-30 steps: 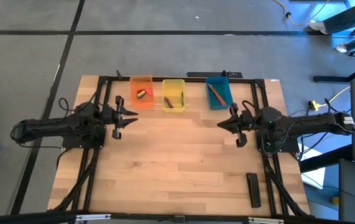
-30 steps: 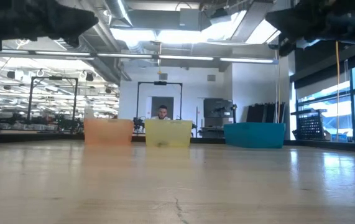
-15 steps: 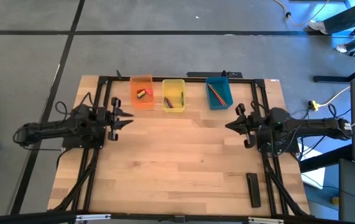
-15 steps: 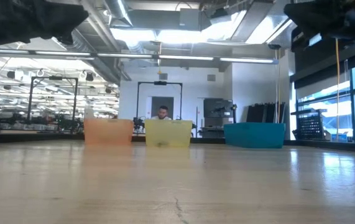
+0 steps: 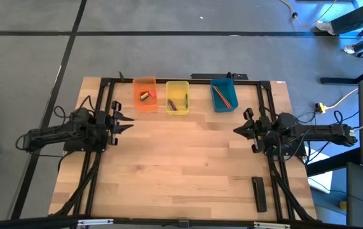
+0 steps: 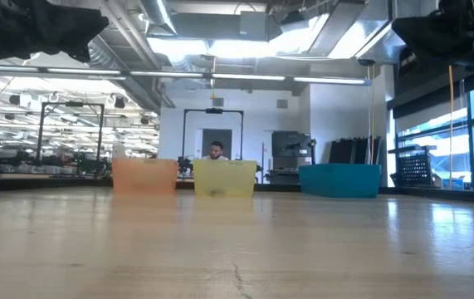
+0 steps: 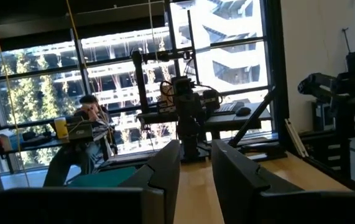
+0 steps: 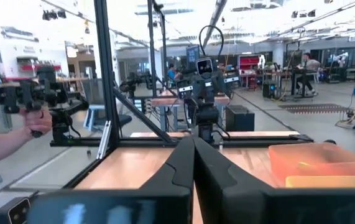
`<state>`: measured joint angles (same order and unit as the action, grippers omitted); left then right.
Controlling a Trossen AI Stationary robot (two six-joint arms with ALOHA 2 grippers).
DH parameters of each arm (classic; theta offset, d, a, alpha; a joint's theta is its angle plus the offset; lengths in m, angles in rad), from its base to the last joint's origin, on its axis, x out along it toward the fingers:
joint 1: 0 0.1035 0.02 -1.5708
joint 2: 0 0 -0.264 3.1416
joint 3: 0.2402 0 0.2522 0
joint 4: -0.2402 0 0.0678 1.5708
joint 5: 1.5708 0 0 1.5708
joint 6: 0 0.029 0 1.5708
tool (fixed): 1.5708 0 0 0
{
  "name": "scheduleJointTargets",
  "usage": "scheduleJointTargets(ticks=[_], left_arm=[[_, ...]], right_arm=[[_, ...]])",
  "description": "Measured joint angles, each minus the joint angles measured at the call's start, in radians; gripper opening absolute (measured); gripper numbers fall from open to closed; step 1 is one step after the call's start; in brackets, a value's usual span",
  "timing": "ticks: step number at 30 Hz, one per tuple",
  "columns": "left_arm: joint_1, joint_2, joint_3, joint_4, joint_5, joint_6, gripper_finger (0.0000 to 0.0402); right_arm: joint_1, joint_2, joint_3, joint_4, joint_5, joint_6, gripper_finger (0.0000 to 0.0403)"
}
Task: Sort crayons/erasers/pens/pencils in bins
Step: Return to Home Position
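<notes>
Orange bin holds erasers, yellow bin crayons, teal bin pencils. Left gripper, fingers slightly apart, and right gripper, fingers pressed together, should retreat level, clear of the bins.

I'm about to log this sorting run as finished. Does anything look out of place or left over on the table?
Only one thing: a black flat bar lies alone on the table's right side, far from the bins. The orange bin, yellow bin and teal bin stand in a tidy row, nothing spilled.
</notes>
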<state>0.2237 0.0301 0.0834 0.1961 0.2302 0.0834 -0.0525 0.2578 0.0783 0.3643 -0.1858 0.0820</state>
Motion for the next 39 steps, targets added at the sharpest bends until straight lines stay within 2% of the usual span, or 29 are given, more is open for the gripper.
scheduleJointTargets(ticks=[3,6,9,20,26,39], left_arm=[[0.000,-0.028,0.000,-0.059,0.000,0.000,0.0085],[0.000,-0.028,-0.015,-0.062,0.001,-0.003,0.0085],[0.000,-0.028,-0.076,0.032,0.010,-0.033,0.0085],[0.000,-0.028,-0.076,0.019,0.018,-0.021,0.0085],[0.000,-0.028,-0.076,-0.004,0.019,-0.021,0.0085],[0.000,-0.028,-0.076,-0.002,0.019,-0.027,0.0085]], right_arm=[[0.000,-0.028,-0.073,0.060,-0.001,0.027,0.0006],[-0.001,-0.048,-0.071,0.007,-0.001,0.041,0.0007],[-0.001,-0.055,-0.072,0.017,-0.001,0.033,0.0008],[-0.001,-0.058,-0.072,-0.009,0.000,-0.013,0.0018],[-0.001,-0.057,-0.072,-0.083,0.067,-0.011,0.0019],[-0.001,-0.057,-0.072,-0.082,0.069,-0.012,0.0018]])
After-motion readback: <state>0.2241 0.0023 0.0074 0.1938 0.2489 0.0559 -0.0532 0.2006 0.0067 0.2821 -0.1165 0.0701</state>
